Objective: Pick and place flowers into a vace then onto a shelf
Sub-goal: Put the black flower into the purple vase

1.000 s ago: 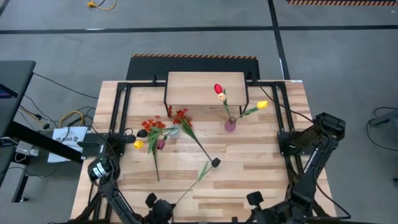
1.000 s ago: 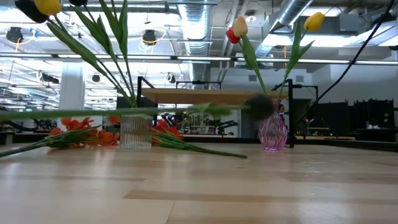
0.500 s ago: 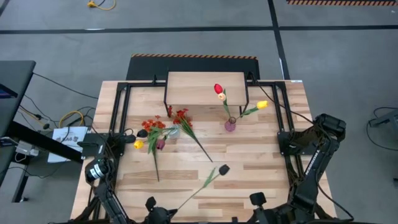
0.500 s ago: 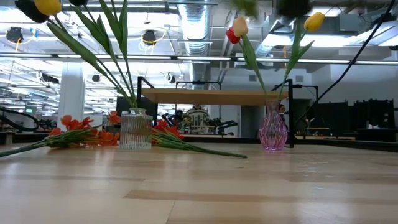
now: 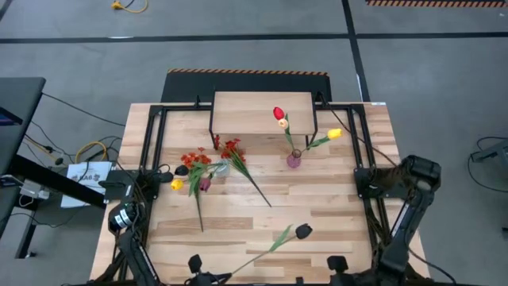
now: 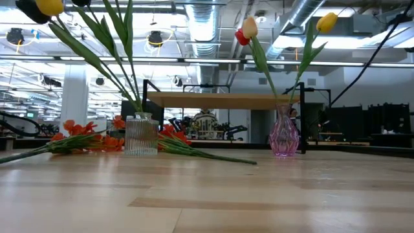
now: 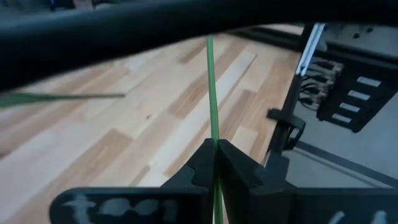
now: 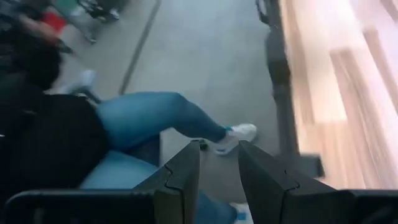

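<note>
Left gripper [image 7: 216, 163]: jaws clenched on the thin green stem of a dark maroon tulip [image 5: 302, 231], pinched near its lower end; the stem runs straight out ahead of the jaws, the bloom hanging far out over the near part of the slatted table [image 5: 333, 199]. Judgement: the long lever will whip, so swing slowly, bring the stem upright before lowering it toward a vase, and keep the pinch firm. Beyond the bloom stands the pink vase [image 5: 294, 160] with three tulips; off to one side the clear vase [image 6: 141, 134] with loose flowers [image 5: 208, 163] around it; farthest out, the shelf [image 5: 262, 111]. Right gripper [image 8: 217, 163]: jaws parted, holding nothing, moving, out beyond the table edge. The high view alone shows the carried bloom; the low view misses it. The right wrist view alone shows a seated person's legs [image 8: 155, 121].
</note>
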Action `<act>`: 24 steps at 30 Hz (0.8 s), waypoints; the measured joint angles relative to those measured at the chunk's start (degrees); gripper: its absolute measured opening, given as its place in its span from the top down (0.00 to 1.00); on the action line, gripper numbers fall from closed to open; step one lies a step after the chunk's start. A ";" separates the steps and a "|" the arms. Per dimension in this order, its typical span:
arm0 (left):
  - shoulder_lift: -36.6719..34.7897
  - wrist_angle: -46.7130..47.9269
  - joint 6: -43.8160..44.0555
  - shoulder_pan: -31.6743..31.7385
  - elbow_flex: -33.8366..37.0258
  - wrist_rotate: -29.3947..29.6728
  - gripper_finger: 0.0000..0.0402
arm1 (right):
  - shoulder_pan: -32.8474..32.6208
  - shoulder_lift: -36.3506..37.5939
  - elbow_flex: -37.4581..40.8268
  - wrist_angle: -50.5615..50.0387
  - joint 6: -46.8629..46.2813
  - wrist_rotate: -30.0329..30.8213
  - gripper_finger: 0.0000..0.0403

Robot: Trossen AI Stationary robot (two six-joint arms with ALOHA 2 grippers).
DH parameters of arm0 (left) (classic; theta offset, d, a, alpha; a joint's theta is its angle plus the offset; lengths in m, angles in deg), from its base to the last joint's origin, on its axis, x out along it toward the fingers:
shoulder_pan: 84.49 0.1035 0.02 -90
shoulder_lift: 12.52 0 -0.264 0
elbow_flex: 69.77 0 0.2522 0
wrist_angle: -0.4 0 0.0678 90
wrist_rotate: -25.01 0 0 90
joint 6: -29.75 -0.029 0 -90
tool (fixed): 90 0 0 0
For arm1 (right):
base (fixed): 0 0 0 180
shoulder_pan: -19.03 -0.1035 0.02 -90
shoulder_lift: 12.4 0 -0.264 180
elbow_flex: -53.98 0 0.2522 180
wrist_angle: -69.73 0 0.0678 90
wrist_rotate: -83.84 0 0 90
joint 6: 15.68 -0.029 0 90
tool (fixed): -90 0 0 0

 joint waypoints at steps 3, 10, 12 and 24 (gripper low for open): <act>0.00 -0.02 -1.83 0.00 -0.85 1.55 1.00 | 0.24 -4.31 0.02 0.61 -0.51 3.53 0.75; 0.00 -0.19 -3.21 0.00 -1.50 3.50 1.00 | 3.75 -12.35 0.02 14.95 14.83 24.11 0.75; 0.00 -0.28 -3.67 0.00 -1.53 4.04 1.00 | 4.93 -14.08 0.01 22.58 22.01 30.72 0.75; 0.00 -0.08 -5.29 0.00 -1.53 7.17 1.00 | 14.98 -19.54 0.00 71.07 54.33 15.66 0.75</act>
